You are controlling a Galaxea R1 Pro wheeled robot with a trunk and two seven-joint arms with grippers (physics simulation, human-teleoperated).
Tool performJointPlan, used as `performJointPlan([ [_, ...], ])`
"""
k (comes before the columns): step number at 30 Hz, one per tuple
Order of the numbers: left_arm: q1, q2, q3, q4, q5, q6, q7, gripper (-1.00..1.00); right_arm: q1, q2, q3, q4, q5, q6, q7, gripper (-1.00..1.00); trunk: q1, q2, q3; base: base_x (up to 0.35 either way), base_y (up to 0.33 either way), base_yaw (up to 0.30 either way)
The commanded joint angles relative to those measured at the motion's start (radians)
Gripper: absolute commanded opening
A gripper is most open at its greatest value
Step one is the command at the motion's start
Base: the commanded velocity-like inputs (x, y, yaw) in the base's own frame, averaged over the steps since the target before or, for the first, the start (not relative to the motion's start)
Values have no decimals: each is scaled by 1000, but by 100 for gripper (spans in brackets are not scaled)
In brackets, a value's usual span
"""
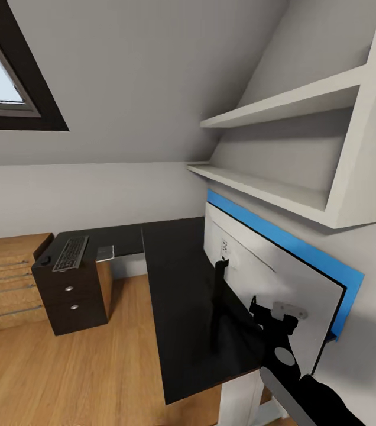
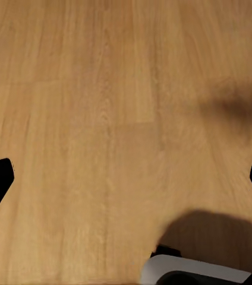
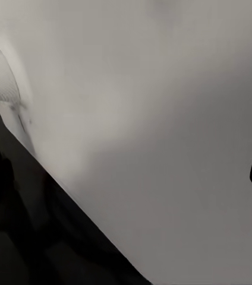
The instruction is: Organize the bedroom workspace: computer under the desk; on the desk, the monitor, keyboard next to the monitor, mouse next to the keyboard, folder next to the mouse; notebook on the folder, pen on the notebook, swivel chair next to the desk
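Note:
The desk (image 1: pixel 176 284) has a glossy black top and a bright blue back panel (image 1: pixel 306 248). On it stands the monitor (image 1: pixel 253 266), seen from its pale grey back, on a slim black stand (image 1: pixel 219 290). My right gripper (image 1: pixel 271 318) is open right at the monitor's back, beside a small metal bracket (image 1: pixel 288 309); the right wrist view has that grey back (image 3: pixel 161 119) close up. The keyboard (image 1: pixel 71 253) and the mouse (image 1: pixel 45 259) lie on a black drawer unit (image 1: pixel 70 296). My left gripper (image 2: pixel 126 178) hangs open over bare wood floor (image 2: pixel 102 119).
A light wooden drawer chest (image 1: pixel 5 278) stands left of the drawer unit. A small grey flat object (image 1: pixel 105 253) lies on the desk's far wing. White wall shelves (image 1: pixel 282 106) overhang the desk on the right. A dark-framed skylight (image 1: pixel 10 77) is at the upper left.

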Motion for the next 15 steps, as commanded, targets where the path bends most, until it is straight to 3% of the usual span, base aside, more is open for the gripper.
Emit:
performJointPlan([
  [1, 1, 1, -9, -2, 7, -2, 5, 100, -2, -1, 4, 0, -3, 1, -5, 100, 0, -1, -3, 7, -34, 203],
  [4, 1, 3, -9, -2, 15, -2, 6, 100, -2, -1, 5, 1, -3, 1, -4, 100, 0, -1, -6, 4, -18, 200],
  [5, 1, 4, -9, -2, 52, -3, 3, 100, -2, -1, 4, 0, -3, 1, -4, 100, 0, -1, -7, 1, -180, 196],
  [8, 0, 3, -10, -2, 70, -3, 2, 100, -1, -1, 4, 0, -3, 1, -4, 100, 0, -1, -10, 0, -243, 194],
  [15, 0, 5, -9, -2, 87, -3, 2, 100, -2, -1, 3, -4, -1, 0, -5, 100, 0, -1, -18, 12, -286, 184],
])
